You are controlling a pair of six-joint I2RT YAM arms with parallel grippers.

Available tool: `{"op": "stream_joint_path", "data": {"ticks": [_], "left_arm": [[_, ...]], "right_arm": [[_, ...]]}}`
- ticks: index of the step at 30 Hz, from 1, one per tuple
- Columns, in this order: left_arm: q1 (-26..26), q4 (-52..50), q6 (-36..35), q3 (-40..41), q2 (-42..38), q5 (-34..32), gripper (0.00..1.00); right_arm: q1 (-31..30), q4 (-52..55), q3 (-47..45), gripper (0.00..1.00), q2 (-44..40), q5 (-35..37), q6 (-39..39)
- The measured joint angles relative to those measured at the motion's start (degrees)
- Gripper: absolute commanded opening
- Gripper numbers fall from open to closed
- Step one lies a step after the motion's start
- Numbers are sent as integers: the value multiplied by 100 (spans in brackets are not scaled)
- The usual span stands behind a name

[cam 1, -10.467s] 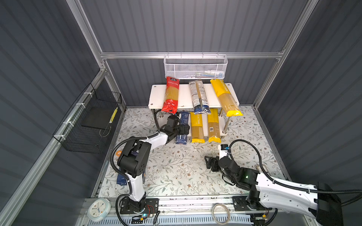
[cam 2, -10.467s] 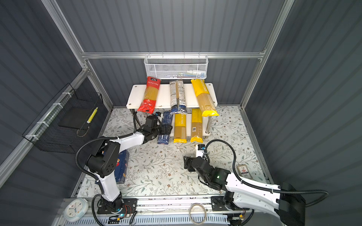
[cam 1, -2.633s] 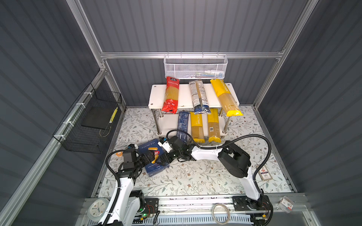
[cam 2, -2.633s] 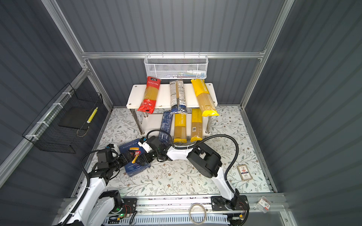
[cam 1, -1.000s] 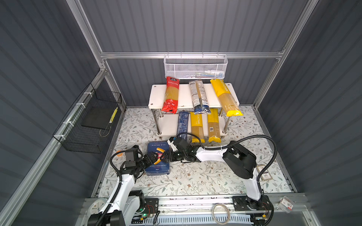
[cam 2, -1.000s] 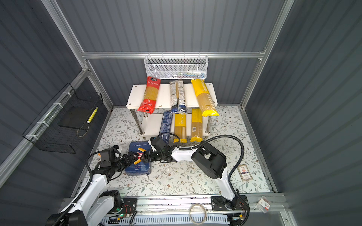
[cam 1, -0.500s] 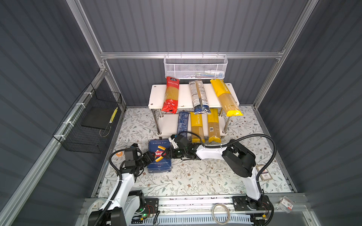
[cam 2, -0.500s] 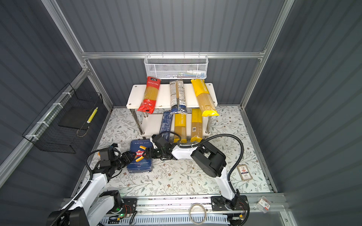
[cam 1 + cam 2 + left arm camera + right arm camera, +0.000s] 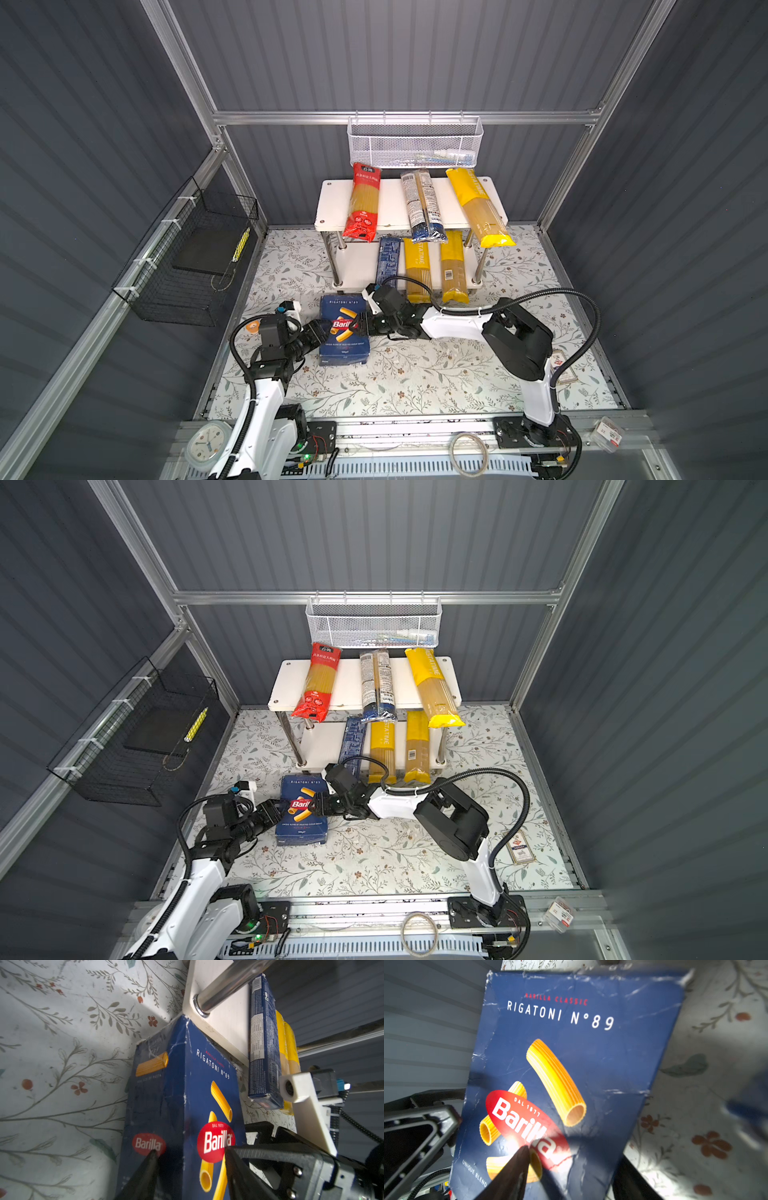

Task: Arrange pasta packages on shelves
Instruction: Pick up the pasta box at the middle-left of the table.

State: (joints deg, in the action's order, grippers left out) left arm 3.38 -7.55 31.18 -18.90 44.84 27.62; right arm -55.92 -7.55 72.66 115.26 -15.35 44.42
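The Barilla box point(image 9: 343, 307) lay askew on the floral mat point(image 9: 415, 374) a couple of seconds ago. Now it sits square to the shelves point(image 9: 390, 203), and it has shifted a little toward them in the last second. Both my grippers stood wide beside it then and have closed in since.

My left gripper point(image 9: 318, 330) is clamped on the box's left long edge. In the left wrist view its tapered black fingers point(image 9: 149, 1159) pinch across the narrow side panel and the front face.

My right gripper point(image 9: 358, 326) straddles the opposite long edge. One dark fingertip lies on the red oval logo and the other is beside the box. Whether they squeeze yet I cannot tell.

The box lies face up on the left half of the mat. Its top end is at the front-left corner of the lower board point(image 9: 228, 1022), beside a chrome tube leg point(image 9: 228, 980), and looks to be touching it. It is glossy navy cardboard, rectangular, scuffed with white crease lines and printed with ribbed yellow rigatoni.

The boards are smooth white rectangles with rounded corners.

- **Upper board:** a red bag point(image 9: 363, 203), a clear and dark-blue bag point(image 9: 420, 205) and a long yellow bag point(image 9: 478, 208), all shiny film, overhanging the front edge.
- **Lower board:** a narrow dark-blue box point(image 9: 388, 259) just beside two yellow bags point(image 9: 417, 266), which poke past the front edge.
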Motion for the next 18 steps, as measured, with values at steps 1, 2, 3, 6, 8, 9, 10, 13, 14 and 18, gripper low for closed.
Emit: {"op": "stream_joint_path", "data": {"ticks": [1,2,3,6,8,9,10,13,14,18], "left_arm": [[-11,2,7,0,0,31,53],[-37,17,13,0,2,48,53],[-79,48,33,0,7,52,53],[-243,203,94,0,52,28,53],[-444,321,103,0,109,-68,53],[-555,358,105,0,136,-131,53],[-656,385,120,0,164,-195,53],[-894,459,175,0,278,-352,52],[-931,468,197,0,308,-380,52],[-984,428,205,-9,286,-424,52]], "right_arm": [[-7,46,-13,60,-33,22,-9],[-15,92,-31,60,-68,44,-17],[-22,170,-37,60,-103,57,-28],[-26,308,-98,59,-227,103,-55],[-35,439,-133,59,-317,214,-76],[-37,514,-146,59,-358,280,-94],[-39,573,-164,59,-396,332,-101],[-39,730,-195,58,-479,461,-133],[-39,769,-197,58,-492,490,-144],[-66,857,-197,58,-540,581,-243]]}}
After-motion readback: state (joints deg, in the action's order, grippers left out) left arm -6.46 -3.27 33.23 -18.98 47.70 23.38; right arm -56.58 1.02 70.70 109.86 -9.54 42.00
